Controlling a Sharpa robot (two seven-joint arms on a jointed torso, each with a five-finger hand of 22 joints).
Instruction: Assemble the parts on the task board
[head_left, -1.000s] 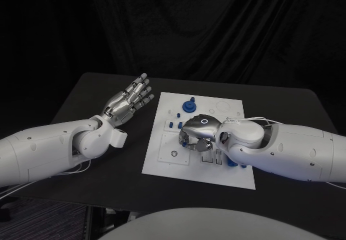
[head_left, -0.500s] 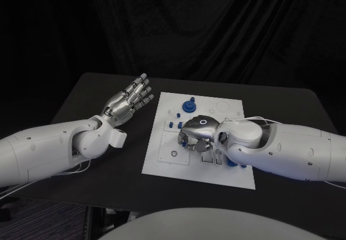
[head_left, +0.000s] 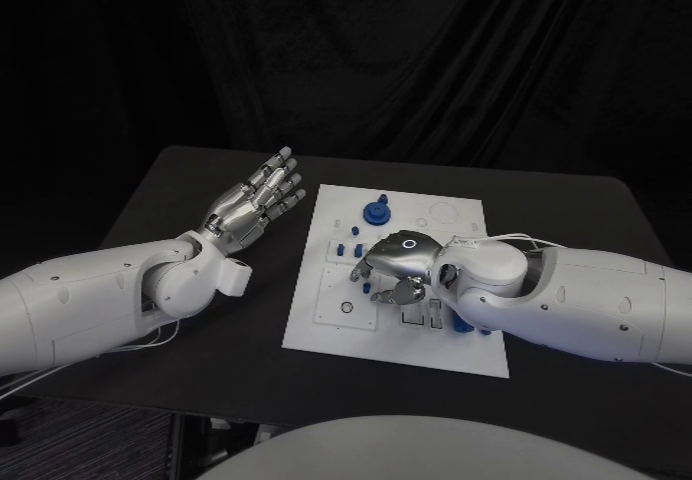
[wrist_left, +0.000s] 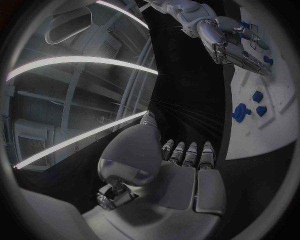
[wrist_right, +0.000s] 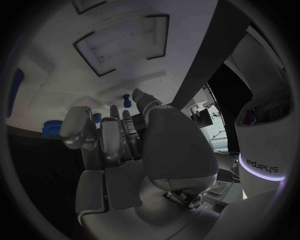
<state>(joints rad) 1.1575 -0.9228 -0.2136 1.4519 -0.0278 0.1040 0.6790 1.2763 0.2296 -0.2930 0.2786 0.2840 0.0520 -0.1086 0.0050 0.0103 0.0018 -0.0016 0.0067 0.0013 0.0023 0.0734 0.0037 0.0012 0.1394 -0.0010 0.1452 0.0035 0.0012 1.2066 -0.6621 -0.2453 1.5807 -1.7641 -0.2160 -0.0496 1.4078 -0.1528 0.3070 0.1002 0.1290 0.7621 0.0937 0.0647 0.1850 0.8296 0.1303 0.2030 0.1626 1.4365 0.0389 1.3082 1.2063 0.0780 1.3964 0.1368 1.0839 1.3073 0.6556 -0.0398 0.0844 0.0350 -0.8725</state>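
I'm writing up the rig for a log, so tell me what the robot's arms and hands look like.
Both arms are smooth white shells with rounded joints. The left hand and right hand are silver metal with jointed fingers. Thin white cables loop over the right wrist, and a small glowing ring marks the back of the right hand.

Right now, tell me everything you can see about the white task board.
The task board is a flat white rectangular plate, matte like plastic, lying on the black table and slightly skewed. Its surface carries shallow recesses, circular outlines and slots. Small blue parts stand on it, mostly toward the far end. The right hand hovers over its middle with fingers curled down; whether it touches the board is unclear.
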